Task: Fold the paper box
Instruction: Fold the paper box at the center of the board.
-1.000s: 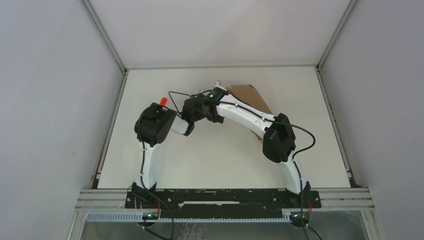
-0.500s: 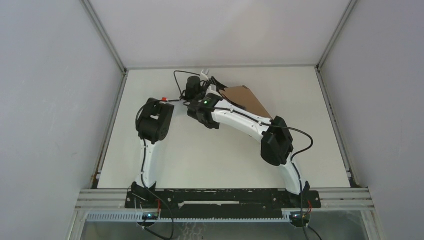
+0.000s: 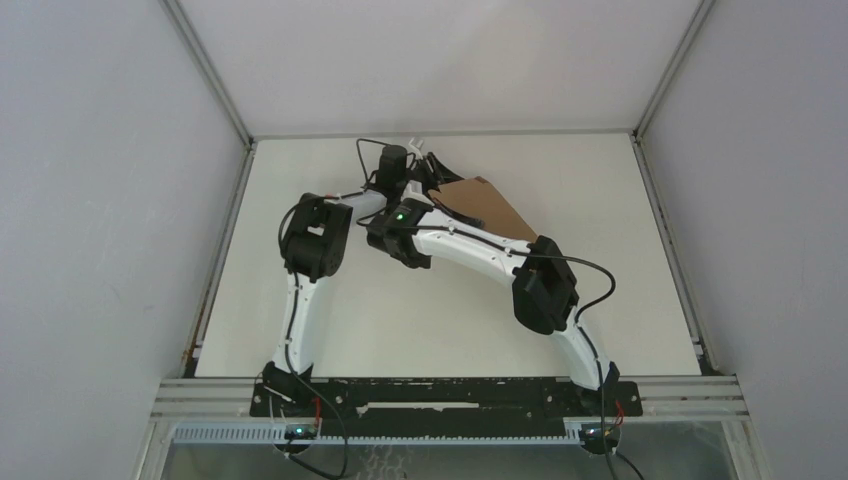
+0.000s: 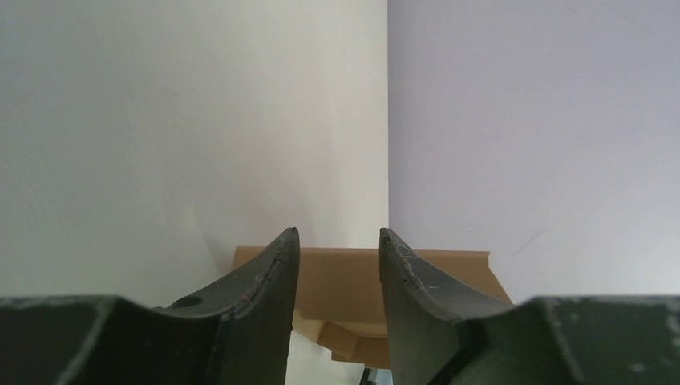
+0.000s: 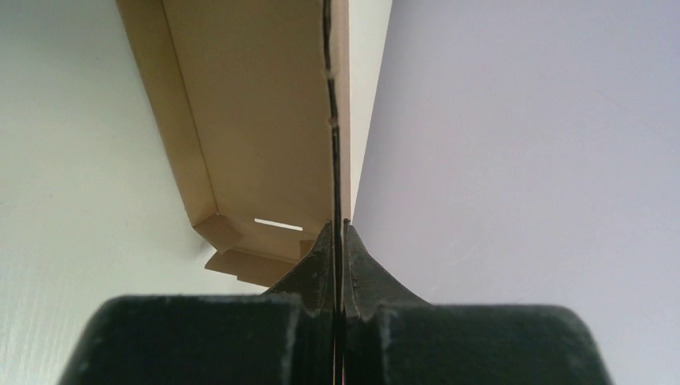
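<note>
The paper box (image 3: 487, 206) is a brown cardboard die-cut sheet with flaps and a slit, tilted up at the back middle of the table. My right gripper (image 3: 432, 172) is shut on the edge of one of its panels. In the right wrist view that panel runs edge-on between my fingertips (image 5: 338, 228), with the box's inside (image 5: 257, 120) to the left. My left gripper (image 3: 405, 152) is open just left of the box. In the left wrist view its gap (image 4: 337, 241) frames a box flap (image 4: 337, 277) that lies beyond the tips, and I hold nothing.
The white table (image 3: 450, 320) is walled in. The back wall (image 3: 450, 60) stands close behind both grippers, and grey side walls with metal rails (image 3: 225, 250) line the edges. The two arms come close together near the back centre.
My left arm has swung from the table's middle to the back, bringing its gripper to the box's left end. My right arm has shifted left and the box has tilted up.
</note>
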Robot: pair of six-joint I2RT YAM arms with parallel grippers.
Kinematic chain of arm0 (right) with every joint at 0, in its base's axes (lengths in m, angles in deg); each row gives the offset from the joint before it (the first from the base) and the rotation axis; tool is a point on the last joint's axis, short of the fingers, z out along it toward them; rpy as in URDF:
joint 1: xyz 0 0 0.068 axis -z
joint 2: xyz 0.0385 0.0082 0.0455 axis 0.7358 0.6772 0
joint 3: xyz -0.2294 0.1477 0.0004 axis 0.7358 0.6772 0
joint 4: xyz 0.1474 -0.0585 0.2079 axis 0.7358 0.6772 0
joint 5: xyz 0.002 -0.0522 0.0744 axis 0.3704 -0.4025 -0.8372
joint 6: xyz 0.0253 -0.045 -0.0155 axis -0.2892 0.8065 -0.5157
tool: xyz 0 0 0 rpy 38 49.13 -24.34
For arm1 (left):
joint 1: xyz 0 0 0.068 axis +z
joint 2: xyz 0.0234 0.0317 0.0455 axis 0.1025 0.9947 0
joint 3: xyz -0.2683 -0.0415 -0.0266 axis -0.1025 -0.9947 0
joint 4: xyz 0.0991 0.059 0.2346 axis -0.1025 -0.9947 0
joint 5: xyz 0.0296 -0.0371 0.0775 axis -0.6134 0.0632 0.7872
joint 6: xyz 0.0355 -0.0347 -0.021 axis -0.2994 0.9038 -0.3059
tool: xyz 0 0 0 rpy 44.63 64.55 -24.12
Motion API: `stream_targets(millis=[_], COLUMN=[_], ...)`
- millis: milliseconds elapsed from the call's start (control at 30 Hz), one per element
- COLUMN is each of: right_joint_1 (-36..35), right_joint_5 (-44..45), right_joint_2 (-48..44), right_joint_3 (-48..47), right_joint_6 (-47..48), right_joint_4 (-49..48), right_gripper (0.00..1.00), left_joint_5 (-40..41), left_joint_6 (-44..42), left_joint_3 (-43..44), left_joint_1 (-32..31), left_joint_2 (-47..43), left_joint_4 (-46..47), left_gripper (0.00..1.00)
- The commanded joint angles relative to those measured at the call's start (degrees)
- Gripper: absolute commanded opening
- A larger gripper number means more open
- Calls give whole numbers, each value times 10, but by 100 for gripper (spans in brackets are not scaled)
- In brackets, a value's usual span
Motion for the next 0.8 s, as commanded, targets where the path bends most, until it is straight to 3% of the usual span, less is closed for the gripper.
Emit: stream_targets(millis=[0, 767], right_joint_1=[-8, -9], right_joint_5=[15, 3], right_joint_2=[5, 15], right_joint_3=[-9, -34], right_joint_6=[-16, -7], right_joint_4=[2, -1], right_gripper=[0, 0], left_joint_5=[-35, -67], left_joint_6=[-22, 26], left_joint_3=[22, -69], left_joint_1=[-2, -29], left_joint_2=[-1, 13], left_joint_4=[26, 213], left_gripper=[48, 45])
